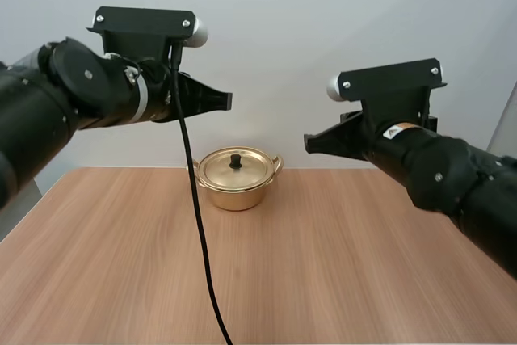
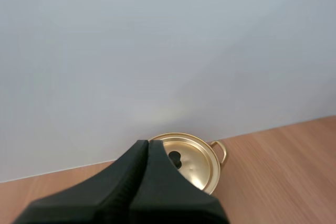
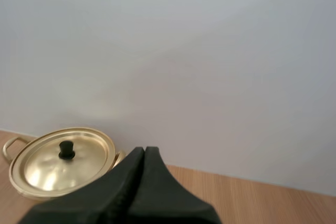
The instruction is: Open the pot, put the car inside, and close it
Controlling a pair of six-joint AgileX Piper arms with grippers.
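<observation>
A small golden pot [image 1: 237, 178] stands at the back middle of the wooden table [image 1: 323, 264], its lid [image 1: 236, 166] on, with a black knob [image 1: 235, 161] on top. My left gripper [image 1: 229, 101] hangs high above the table, left of the pot, its fingers shut together on nothing. My right gripper [image 1: 308, 144] hangs high to the right of the pot, also shut and holding nothing. In the left wrist view the shut fingers [image 2: 144, 153] lie as one wedge in front of the pot [image 2: 202, 161]. The right wrist view has the same wedge [image 3: 143, 158] beside the lidded pot [image 3: 60, 161].
A plain pale wall [image 1: 323, 38] rises just behind the table's far edge.
</observation>
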